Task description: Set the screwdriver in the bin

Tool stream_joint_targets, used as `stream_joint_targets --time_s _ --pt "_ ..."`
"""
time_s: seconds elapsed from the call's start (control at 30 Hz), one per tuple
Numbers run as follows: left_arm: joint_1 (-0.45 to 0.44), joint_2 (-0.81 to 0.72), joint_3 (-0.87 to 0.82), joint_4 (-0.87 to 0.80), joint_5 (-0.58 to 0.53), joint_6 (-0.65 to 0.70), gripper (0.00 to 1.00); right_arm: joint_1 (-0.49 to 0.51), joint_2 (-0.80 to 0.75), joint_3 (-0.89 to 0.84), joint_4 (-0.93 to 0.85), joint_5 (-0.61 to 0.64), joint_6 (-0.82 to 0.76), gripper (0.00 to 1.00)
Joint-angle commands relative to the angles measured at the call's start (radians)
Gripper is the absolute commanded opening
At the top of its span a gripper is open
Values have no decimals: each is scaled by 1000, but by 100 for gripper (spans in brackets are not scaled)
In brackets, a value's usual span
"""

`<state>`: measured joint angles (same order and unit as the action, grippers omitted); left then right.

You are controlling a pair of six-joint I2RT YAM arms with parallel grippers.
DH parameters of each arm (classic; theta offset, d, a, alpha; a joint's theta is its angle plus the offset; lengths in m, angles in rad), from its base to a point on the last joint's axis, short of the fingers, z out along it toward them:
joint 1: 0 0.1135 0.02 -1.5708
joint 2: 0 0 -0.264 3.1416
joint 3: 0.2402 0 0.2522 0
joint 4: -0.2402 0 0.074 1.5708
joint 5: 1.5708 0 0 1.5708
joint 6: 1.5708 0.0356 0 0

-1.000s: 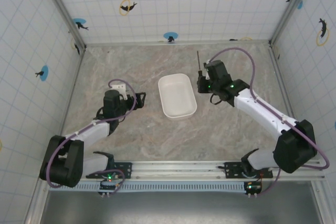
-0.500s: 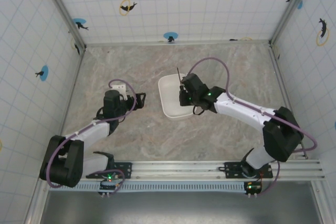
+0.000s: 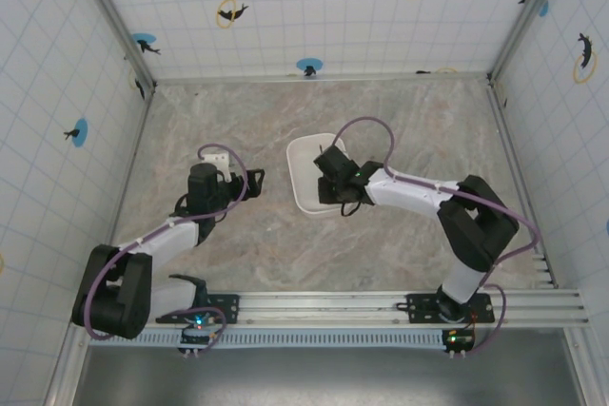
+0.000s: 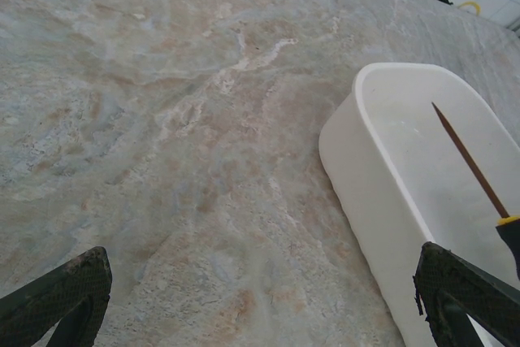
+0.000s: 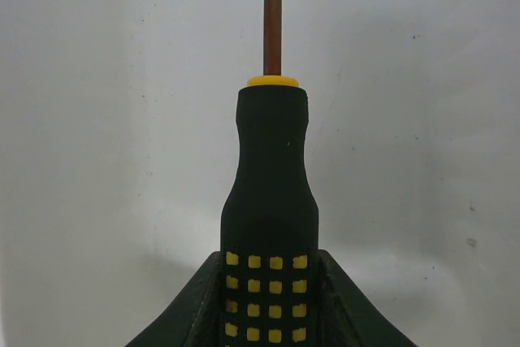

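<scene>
Since the earlier frames, the right gripper (image 3: pixel 329 174) has been carried leftward from a spot beside the bin's (image 3: pixel 303 161) right rim to a place over the bin itself, while the left arm has been left where it was. The right gripper's fingers (image 5: pixel 199 306) are closed on the lower, yellow-dotted part of the screwdriver's (image 5: pixel 272 176) black handle, with the yellow collar and thin shaft pointing away from the wrist. Behind the tool in the right wrist view, plain white is seen on every side, which is judged to be the bin's floor. From the left wrist view the shaft is seen slanting over the bin's interior, its tip apparently close to the floor, though contact cannot be confirmed. The tool is thus held inside the rim's outline, presumably so that it will fall within the walls once it is let go; release is judged to be what is left to do. The bin is set near the middle of the table (image 3: pixel 419 121), well apart from every edge. The left gripper (image 4: pixel 260 310) is held wide open and empty, low over the table between the bin's left wall and the table's left edge, kept out of the way.
</scene>
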<state>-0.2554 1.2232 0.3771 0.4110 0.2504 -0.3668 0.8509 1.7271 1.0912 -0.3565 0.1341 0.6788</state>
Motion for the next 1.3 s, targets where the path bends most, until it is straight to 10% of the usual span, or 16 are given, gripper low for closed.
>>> stream_joint_targets --time_s 0.0,1.27 --pt "-7 13 34 -7 -6 16 98 2 39 61 18 10 9 14" --pt "-7 -8 21 -8 -3 22 98 9 174 118 -33 29 -34 43"
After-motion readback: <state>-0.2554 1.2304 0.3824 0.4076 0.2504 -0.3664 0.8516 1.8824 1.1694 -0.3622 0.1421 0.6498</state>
